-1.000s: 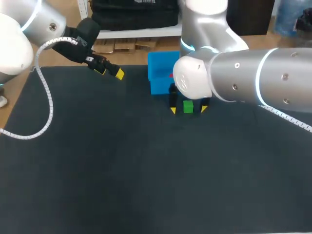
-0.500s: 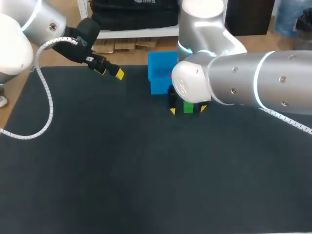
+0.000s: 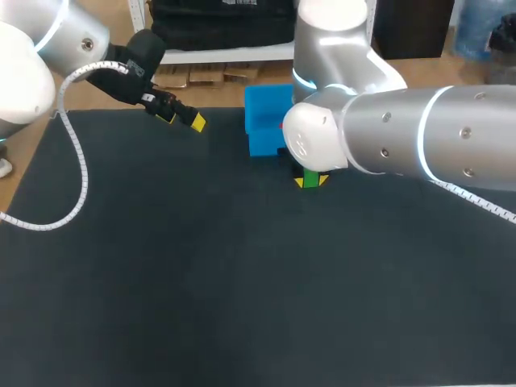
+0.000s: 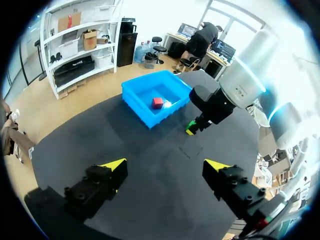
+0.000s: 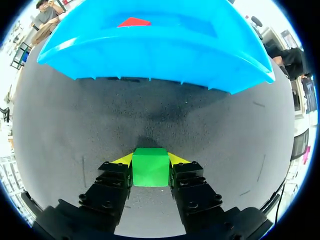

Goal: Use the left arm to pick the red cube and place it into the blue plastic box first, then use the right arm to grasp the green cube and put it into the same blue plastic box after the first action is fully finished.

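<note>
Red cube (image 5: pixel 134 22) in box (image 5: pixel 150 55); my right jaws clench the green cube (image 5: pixel 150 167), left jaws released; next, lift it over the box.

The counter (image 3: pixel 242 282) is a dark, matte charcoal surface with a fine speckled grain. In the head view its far edge runs straight across the back, and its left edge slants towards the near side. A few short dark marks (image 5: pixel 258 104) lie scattered on it, with fainter ones (image 4: pixel 192 150) near its middle.
</note>
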You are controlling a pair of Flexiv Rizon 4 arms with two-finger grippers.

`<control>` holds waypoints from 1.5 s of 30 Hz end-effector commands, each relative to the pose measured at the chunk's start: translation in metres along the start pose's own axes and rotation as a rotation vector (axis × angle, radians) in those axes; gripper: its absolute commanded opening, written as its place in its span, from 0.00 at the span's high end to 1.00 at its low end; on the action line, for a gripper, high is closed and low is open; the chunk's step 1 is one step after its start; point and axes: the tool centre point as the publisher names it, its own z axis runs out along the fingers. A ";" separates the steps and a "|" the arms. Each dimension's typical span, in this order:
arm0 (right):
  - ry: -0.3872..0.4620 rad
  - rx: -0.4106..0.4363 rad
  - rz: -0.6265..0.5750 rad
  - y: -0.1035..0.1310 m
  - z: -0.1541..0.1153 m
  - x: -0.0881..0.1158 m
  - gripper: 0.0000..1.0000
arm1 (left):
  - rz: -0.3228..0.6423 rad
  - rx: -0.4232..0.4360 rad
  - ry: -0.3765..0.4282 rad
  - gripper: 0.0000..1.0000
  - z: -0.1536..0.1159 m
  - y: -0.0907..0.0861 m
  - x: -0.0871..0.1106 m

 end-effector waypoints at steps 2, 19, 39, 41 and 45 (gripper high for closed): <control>0.000 0.015 -0.006 0.000 -0.005 0.002 1.00 | 0.002 0.003 -0.001 0.00 0.000 0.001 0.000; -0.024 0.016 0.003 -0.008 -0.040 0.002 1.00 | 0.002 0.003 -0.001 0.00 0.000 0.001 0.000; -0.098 -0.018 -0.005 -0.013 -0.093 0.007 1.00 | 0.002 0.003 -0.001 0.00 0.000 0.001 0.000; -0.106 -0.024 -0.009 -0.013 -0.098 0.008 1.00 | 0.002 0.003 -0.001 0.00 0.000 0.001 0.000; -0.121 -0.035 -0.018 -0.013 -0.106 0.012 1.00 | 0.002 0.003 -0.001 0.00 0.000 0.001 0.000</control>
